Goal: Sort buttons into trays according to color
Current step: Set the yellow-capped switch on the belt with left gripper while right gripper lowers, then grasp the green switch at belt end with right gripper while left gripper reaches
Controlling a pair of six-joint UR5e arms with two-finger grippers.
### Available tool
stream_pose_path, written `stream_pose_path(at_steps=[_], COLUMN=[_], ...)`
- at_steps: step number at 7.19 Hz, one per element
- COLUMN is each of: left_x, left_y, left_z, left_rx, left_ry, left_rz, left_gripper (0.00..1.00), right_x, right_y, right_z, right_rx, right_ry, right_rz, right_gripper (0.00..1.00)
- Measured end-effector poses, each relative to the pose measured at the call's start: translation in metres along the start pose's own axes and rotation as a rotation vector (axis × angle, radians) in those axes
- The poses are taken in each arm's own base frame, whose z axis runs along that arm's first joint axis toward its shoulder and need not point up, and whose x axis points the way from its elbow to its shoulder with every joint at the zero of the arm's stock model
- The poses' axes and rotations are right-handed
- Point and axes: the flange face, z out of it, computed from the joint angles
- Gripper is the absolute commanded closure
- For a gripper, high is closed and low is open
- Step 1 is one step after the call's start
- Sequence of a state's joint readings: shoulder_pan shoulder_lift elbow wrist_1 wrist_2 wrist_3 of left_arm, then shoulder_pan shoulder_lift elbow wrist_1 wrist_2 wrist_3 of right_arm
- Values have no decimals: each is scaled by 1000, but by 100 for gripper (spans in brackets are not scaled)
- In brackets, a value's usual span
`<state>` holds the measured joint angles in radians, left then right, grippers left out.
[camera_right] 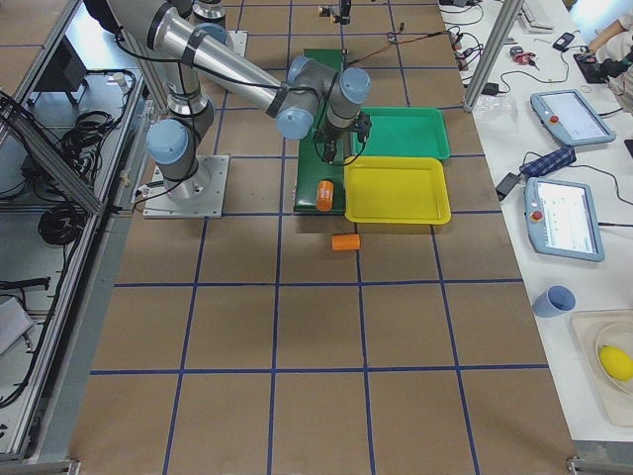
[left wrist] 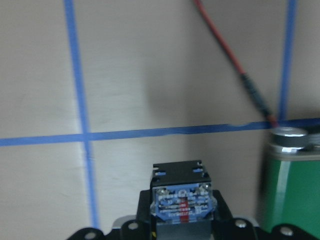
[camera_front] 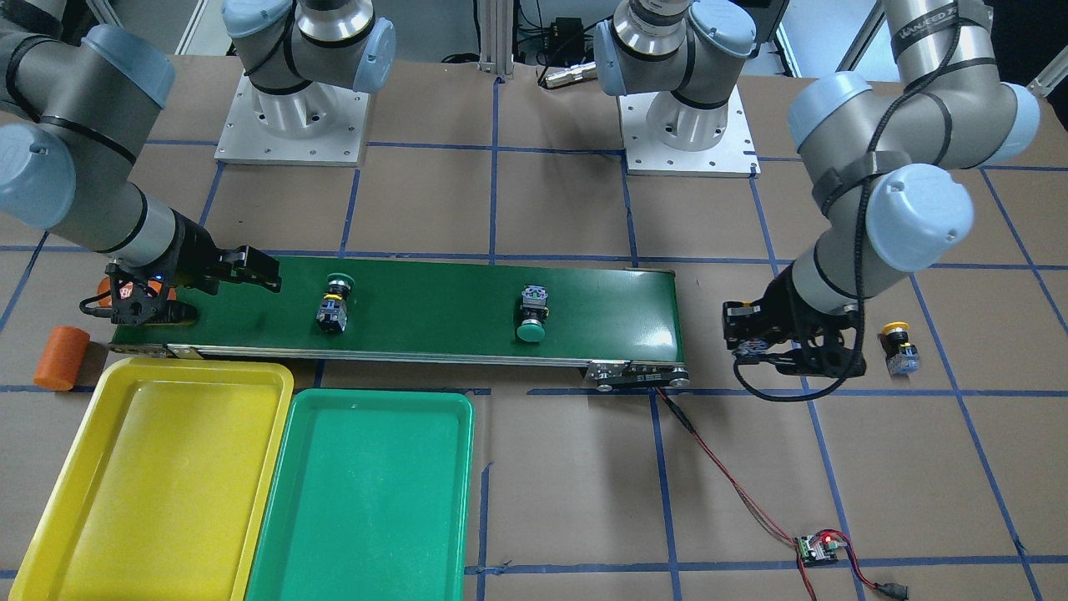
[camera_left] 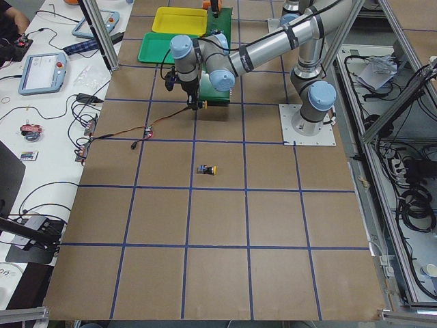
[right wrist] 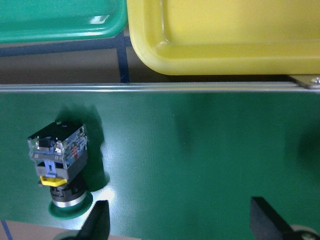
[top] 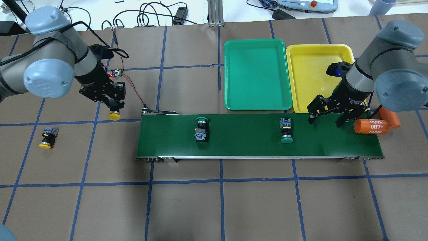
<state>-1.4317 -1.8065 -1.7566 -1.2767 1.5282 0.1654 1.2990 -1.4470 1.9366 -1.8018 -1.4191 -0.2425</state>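
Beside green plastic tray (top: 254, 77) and yellow plastic tray (top: 307, 73): two green-capped push-buttons (top: 201, 129) on conveyor belt (top: 247, 144); right pincer (top: 324, 123) spread; left pincer (top: 114, 107) pinching yellow-capped push-button (top: 114, 115).

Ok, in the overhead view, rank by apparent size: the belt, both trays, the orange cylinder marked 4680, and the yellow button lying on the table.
1. Belt
2. Green tray and yellow tray: they look alike; the right arm hides part of the yellow one.
3. Orange cylinder
4. Yellow button
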Motion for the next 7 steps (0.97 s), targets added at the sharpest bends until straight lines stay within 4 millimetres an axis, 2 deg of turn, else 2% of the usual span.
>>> stream_pose_path(at_steps=[1,2,3,6,7], left_x=[36,64,79,83,83], left_y=[4,11,17,24,24], left_z=[11,22,28,46,49], left_rx=[-23,-42,-52,-64,-62], left_ry=[3,-1,-4,-6,-7], left_rz=[25,63,90,151,162], left_gripper=[100,100,100,100,90], right_x=[0,0,0,0,1], right_y=[0,0,0,0,0], right_z=[1,1,2,3,5], right_rx=[-2,-3,-5,-7,-12], right_ry=[0,-1,-2,-3,-3], right_rz=[2,3,4,3,3], right_gripper=[0,0,0,0,0])
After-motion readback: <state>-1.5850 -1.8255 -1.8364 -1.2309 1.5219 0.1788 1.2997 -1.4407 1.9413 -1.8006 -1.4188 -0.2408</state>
